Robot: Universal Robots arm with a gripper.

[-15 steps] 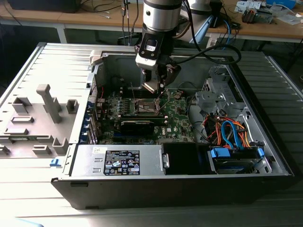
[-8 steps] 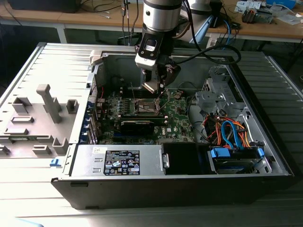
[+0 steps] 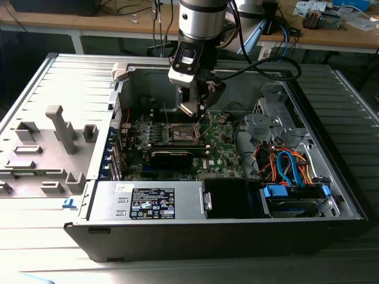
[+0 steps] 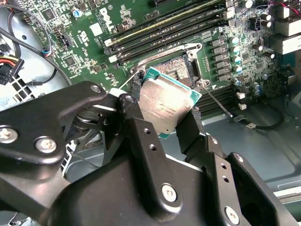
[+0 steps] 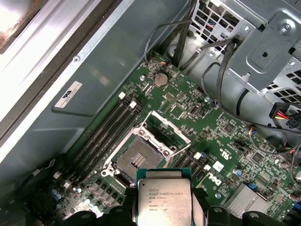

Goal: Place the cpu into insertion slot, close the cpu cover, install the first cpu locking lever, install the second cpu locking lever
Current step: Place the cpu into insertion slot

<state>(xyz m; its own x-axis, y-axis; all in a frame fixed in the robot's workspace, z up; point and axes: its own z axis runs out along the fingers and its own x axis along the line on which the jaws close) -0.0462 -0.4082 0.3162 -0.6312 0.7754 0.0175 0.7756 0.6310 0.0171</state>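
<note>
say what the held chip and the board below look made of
The small square silvery-grey chip: matte metal face, dull sheen; green rim, probably laminate. The green circuit board: likely lacquered laminate, slightly glossy, with soldered parts.

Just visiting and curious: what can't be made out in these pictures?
- cpu: one edge cut off by the frame, first wrist view.
- cpu's underside: faces away, both wrist views.
- insertion slot: partly behind the cpu, second wrist view.
- Its contacts: too small, exterior view.
</note>
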